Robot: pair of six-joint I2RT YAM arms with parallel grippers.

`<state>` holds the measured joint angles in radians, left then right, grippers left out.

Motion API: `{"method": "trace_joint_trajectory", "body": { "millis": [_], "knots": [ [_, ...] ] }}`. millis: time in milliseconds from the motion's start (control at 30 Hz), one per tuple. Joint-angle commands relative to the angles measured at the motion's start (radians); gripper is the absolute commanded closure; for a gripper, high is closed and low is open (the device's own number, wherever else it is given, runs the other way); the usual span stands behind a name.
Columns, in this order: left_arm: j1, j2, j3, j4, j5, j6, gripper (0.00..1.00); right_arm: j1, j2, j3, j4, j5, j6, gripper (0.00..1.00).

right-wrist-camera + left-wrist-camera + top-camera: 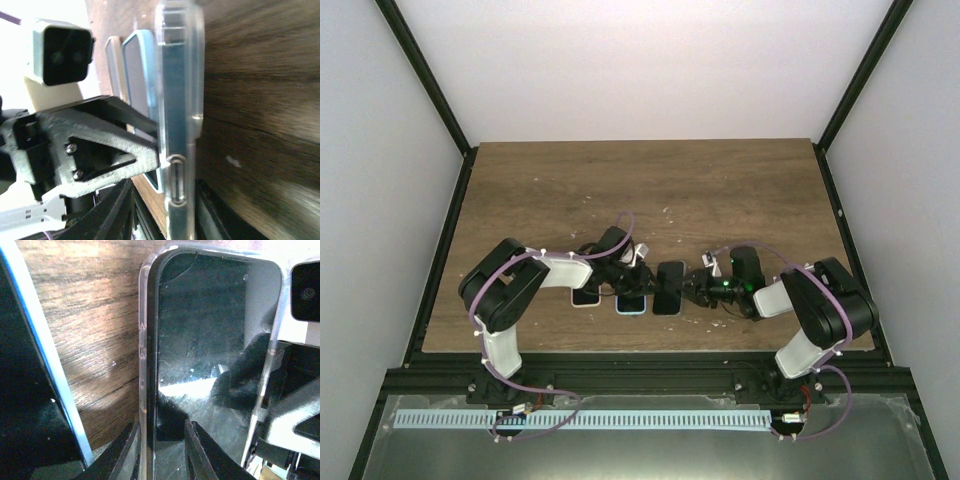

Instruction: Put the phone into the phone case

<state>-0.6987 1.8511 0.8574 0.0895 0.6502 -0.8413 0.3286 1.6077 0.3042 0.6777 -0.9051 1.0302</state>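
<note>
Wooden table (650, 190), light-blue slab (631, 304), perhaps a phone, white walls (650, 60)

Two arms of like build are shown, the left black-and-white jointed arm (510, 290) and the right black-and-white jointed arm (820, 300). Each is formed of rounded black joint housings joined by white tubular sections (500, 352). Purple cables (478, 295) are looped along both and bound with small white ties (542, 252). A green indicator light (724, 284) is lit near the right wrist. A black printed bracket with triangular cut-outs (100, 145) is fastened by two silver screws (71, 148), a white camera housing with a black lens block (60, 55) is carried above it, and black tapered fingers (125, 455) are fitted.
</note>
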Motion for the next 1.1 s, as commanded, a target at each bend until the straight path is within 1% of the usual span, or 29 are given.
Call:
{"method": "trace_joint_trajectory", "body": {
  "millis": [0, 67, 167, 333, 467, 633, 867, 1000, 1067],
  "knots": [
    [-0.01, -0.007, -0.007, -0.002, 0.003, 0.011, 0.73, 0.013, -0.03, 0.049, -0.154, 0.071, -0.086, 0.72],
    [-0.011, -0.009, -0.006, 0.005, 0.012, 0.007, 0.73, 0.013, -0.034, 0.061, -0.19, 0.092, -0.107, 0.77],
    [-0.01, -0.013, -0.003, 0.01, 0.026, -0.001, 0.73, 0.014, -0.042, 0.064, -0.211, 0.105, -0.127, 0.81],
    [-0.011, -0.028, -0.012, 0.058, 0.057, -0.035, 0.73, 0.014, -0.045, 0.051, -0.173, 0.094, -0.124, 0.85],
    [-0.011, -0.038, -0.009, 0.062, 0.066, -0.048, 0.71, 0.014, -0.047, 0.046, -0.137, 0.069, -0.114, 0.9],
    [-0.003, -0.083, -0.01, 0.051, 0.069, -0.052, 0.68, 0.013, -0.064, 0.039, -0.119, 0.051, -0.12, 0.94],
    [0.026, -0.185, -0.014, 0.01, 0.065, -0.048, 0.58, 0.014, -0.079, 0.035, -0.123, 0.041, -0.127, 0.98],
    [0.059, -0.244, -0.011, -0.032, 0.074, -0.032, 0.56, 0.014, -0.104, 0.034, -0.059, -0.014, -0.119, 0.98],
    [0.094, -0.289, -0.012, -0.055, 0.09, -0.018, 0.52, 0.015, -0.134, 0.037, -0.036, -0.047, -0.11, 0.98]
  ]
}}
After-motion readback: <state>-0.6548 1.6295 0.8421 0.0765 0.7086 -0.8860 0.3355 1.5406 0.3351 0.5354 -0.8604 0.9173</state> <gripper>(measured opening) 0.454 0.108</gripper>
